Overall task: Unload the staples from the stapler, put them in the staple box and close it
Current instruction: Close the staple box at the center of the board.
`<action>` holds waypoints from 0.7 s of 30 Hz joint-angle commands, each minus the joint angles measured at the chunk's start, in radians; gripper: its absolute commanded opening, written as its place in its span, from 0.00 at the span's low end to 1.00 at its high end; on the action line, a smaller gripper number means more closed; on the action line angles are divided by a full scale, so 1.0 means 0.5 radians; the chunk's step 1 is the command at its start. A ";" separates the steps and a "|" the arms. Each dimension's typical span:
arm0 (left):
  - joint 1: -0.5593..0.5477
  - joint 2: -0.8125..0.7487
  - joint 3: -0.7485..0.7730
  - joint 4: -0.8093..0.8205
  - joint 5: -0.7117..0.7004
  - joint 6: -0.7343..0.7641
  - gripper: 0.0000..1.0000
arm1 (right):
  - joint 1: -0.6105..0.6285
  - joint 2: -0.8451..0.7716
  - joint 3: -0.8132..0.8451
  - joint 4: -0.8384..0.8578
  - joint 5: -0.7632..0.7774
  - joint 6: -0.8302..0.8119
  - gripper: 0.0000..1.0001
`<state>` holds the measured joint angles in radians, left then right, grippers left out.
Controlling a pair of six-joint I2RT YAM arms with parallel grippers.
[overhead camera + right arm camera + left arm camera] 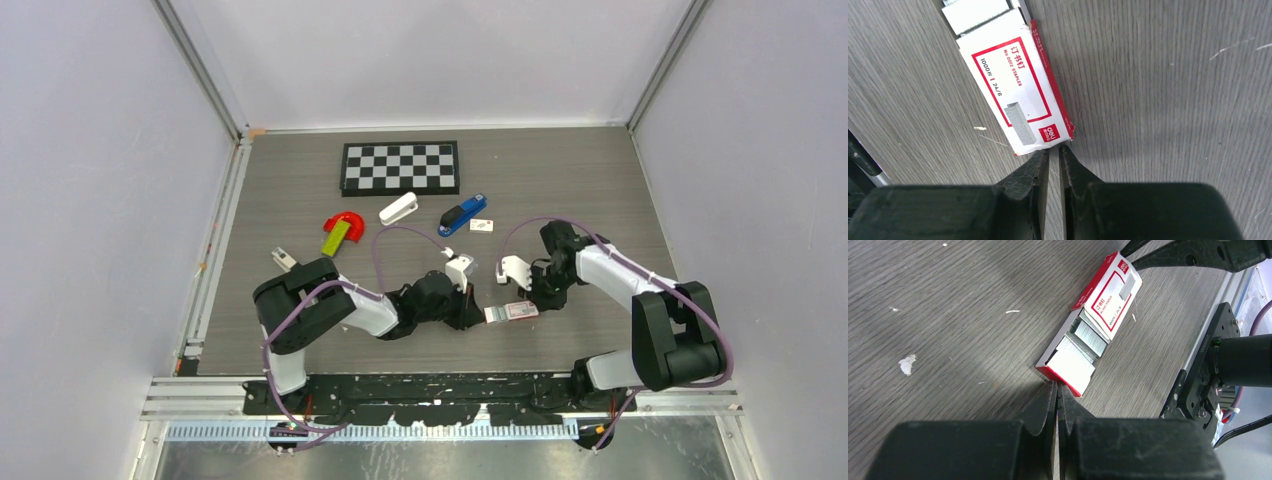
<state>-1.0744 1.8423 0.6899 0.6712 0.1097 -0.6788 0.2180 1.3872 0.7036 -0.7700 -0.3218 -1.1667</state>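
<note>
Two robot arms meet over a red-and-white staple box (1108, 300) near the middle of the table's (600, 180) near edge, its tray slid out and the staple strips (1088, 335) bared. The left gripper (1055, 387) is closed on nothing, tips against the tray's end. The right gripper (1054, 150) is all but closed at the sleeve's corner (whether it nips the card cannot be told). The blue stapler (462, 215) lies well apart, towards the far edge, just short of the checkerboard's (400, 167) right near corner and beside a white stapler (398, 209). Its long axis runs diagonally, dark end to the near left, blue end to the far right. The risks, likely enough: a shove on the open tray scatters the strips, and a one-sided nudge spins so light a stapler.
</note>
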 commanded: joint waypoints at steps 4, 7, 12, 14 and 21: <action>-0.017 0.056 0.026 -0.089 0.014 -0.004 0.03 | 0.078 0.091 0.036 -0.059 -0.014 0.081 0.19; -0.017 0.050 0.025 -0.090 0.008 -0.005 0.03 | 0.092 0.109 0.045 -0.041 -0.001 0.114 0.19; -0.017 0.018 0.017 -0.089 -0.014 -0.013 0.05 | 0.097 0.104 0.074 -0.040 -0.042 0.152 0.21; -0.017 0.000 0.009 -0.090 -0.036 -0.024 0.05 | 0.098 0.098 0.073 -0.033 -0.043 0.158 0.22; -0.010 -0.138 -0.091 -0.148 -0.259 -0.043 0.14 | 0.032 0.080 0.067 0.081 0.139 0.274 0.24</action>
<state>-1.0775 1.8324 0.6830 0.6678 0.0834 -0.7021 0.2550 1.4208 0.7338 -0.7834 -0.2886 -1.0691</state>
